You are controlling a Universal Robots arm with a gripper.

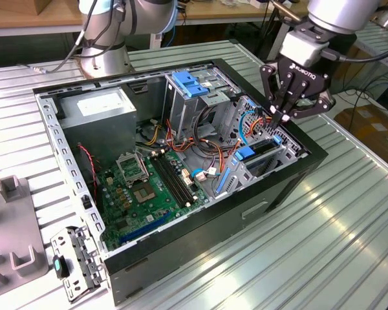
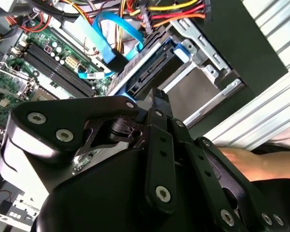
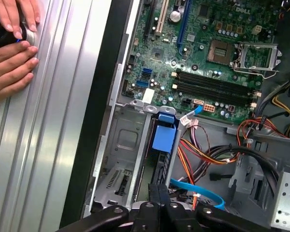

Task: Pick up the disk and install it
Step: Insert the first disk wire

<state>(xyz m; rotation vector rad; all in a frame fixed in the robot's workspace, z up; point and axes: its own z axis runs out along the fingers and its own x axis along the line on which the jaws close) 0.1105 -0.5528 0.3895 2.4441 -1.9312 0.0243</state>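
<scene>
hand (image 1: 282, 117): fingers pressed together, holding nothing, just above disk | disk (image 1: 246, 154): on edge in cage (image 1: 266, 166), at case (image 1: 181, 248) end toward exterior view's right | case: open, on tabletop (image 1: 323, 258)

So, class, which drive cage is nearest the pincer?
The lower cage beside the black case wall, under the pincer; the other cage carries a blue bracket on top.

Ribbed, shiny metal table (image 1: 355, 213) — dull grey sheet-metal case (image 1: 55, 139), smooth blue plastic bracket (image 1: 189, 84)
</scene>
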